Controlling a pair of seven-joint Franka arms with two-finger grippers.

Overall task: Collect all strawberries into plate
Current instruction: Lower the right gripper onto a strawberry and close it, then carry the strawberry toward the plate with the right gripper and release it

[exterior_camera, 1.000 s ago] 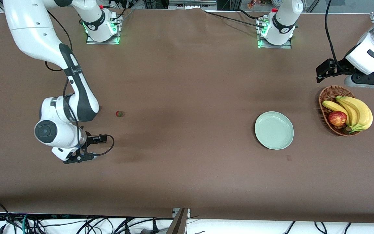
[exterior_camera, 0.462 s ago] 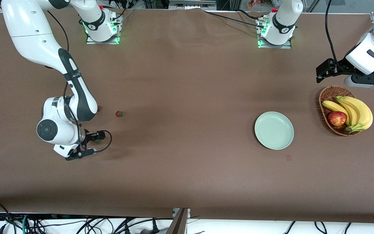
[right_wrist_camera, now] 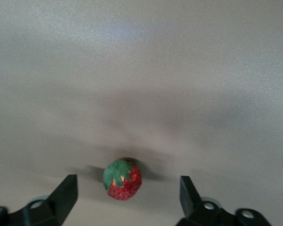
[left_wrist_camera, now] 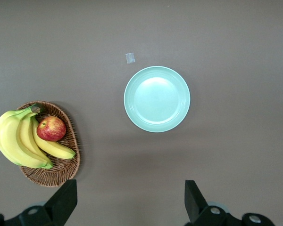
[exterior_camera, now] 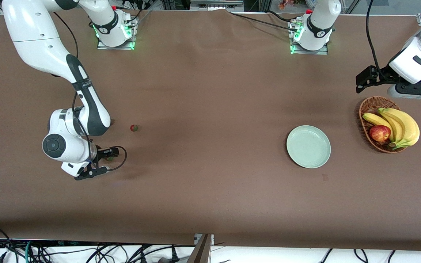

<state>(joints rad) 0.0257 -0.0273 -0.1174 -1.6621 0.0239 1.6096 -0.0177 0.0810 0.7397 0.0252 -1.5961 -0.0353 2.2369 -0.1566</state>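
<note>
One strawberry (right_wrist_camera: 122,180), red with a green cap, lies on the brown table between the spread fingers of my right gripper (right_wrist_camera: 127,200). In the front view that gripper (exterior_camera: 100,162) is low over the table at the right arm's end, with the berry (exterior_camera: 110,158) peeking out beside it. A second strawberry (exterior_camera: 134,128) lies on the table farther from the front camera. A third is not in view. The mint-green plate (exterior_camera: 308,146) is empty and also shows in the left wrist view (left_wrist_camera: 156,99). My left gripper (exterior_camera: 417,89) waits open, high over the left arm's end of the table.
A wicker basket (exterior_camera: 369,106) with bananas (exterior_camera: 400,126) and a red-yellow apple (exterior_camera: 379,133) stands beside the plate toward the left arm's end. It also shows in the left wrist view (left_wrist_camera: 68,165). A small scrap (exterior_camera: 325,177) lies near the plate.
My right gripper has shifted a little toward the right arm's end and settled around the nearer strawberry, which now shows beside it. The left arm has not moved.
</note>
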